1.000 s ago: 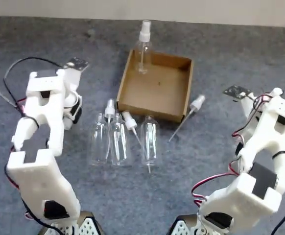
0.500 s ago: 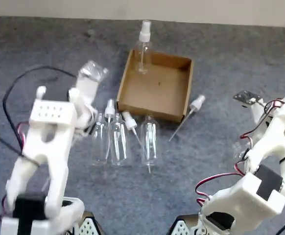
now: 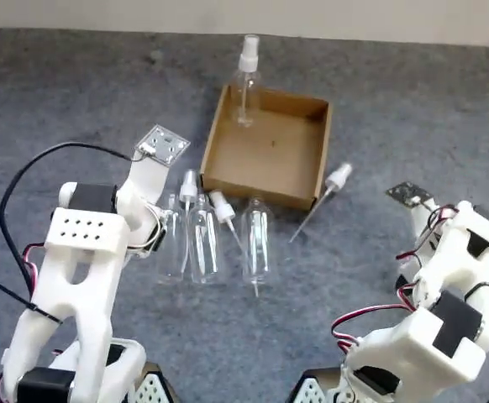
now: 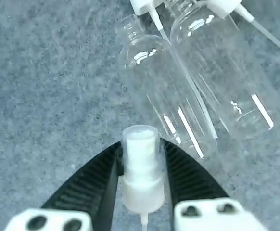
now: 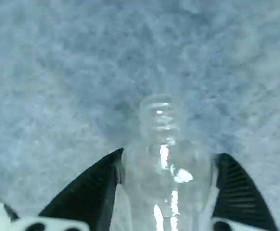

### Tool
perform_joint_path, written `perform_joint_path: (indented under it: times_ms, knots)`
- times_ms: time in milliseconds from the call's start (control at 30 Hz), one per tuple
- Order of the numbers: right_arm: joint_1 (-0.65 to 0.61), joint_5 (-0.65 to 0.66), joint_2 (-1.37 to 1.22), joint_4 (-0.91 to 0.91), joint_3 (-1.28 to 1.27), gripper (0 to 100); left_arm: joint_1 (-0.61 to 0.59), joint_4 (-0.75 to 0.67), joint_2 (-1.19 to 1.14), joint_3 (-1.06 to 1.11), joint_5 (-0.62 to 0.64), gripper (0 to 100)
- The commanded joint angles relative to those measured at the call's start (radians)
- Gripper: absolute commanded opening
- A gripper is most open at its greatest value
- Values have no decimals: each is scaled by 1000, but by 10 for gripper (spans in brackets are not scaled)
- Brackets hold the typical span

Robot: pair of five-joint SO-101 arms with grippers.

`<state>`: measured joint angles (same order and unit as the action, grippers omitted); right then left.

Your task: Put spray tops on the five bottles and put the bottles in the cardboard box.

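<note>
Cropping hides the base of the capless bottle (image 5: 161, 120) pinched by the right gripper (image 5: 170, 156) over the carpet. Left gripper (image 4: 141, 144) pinches a spray top (image 4: 141, 183) just beside three lying bottles (image 3: 202, 243). A capped bottle (image 3: 246, 84) stands at the cardboard box (image 3: 278, 155) far corner (inside or behind, unclear). A loose spray top (image 3: 337, 178) lies beside the box.

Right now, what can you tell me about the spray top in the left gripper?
The spray top looks like white plastic. It has a round head above a wider collar, and a thin white tube runs from the collar back toward the wrist. The left gripper clamps it, with the two black fingers pressing on opposite sides of the collar. Its head points toward the clear bottles lying on the grey carpet. It is not fitted to any of them.
</note>
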<state>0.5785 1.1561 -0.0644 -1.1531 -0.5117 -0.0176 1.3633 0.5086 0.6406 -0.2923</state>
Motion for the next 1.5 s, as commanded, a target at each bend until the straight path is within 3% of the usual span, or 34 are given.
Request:
perform_joint_path:
  times_ms: [0,67,367,533,700,900,1000,1200,1367,1467]
  knots:
    - [-2,-92,58,45,2,92,18,-15,33,-5,8,3]
    - [-7,-129,59,38,27,0,16,-15,33,-4,8,3]
    - [-74,-394,165,-39,170,2,19,-34,42,-15,115,3]
    - [-311,-557,441,-76,174,2,12,-71,137,-27,192,3]
    - [-645,-723,677,-79,84,2,12,-72,392,-90,233,3]
    - [-1033,-844,716,-74,44,2,-45,-137,602,-199,238,3]
    - [-1173,-859,697,-36,44,3,-84,-167,618,-280,316,3]
    - [-1291,-855,685,217,-68,3,-156,-258,625,-338,562,4]
    - [-1342,-856,743,262,-168,3,-203,-328,625,-332,723,4]
    - [-1437,-861,805,302,-208,3,-203,-330,624,-332,796,4]
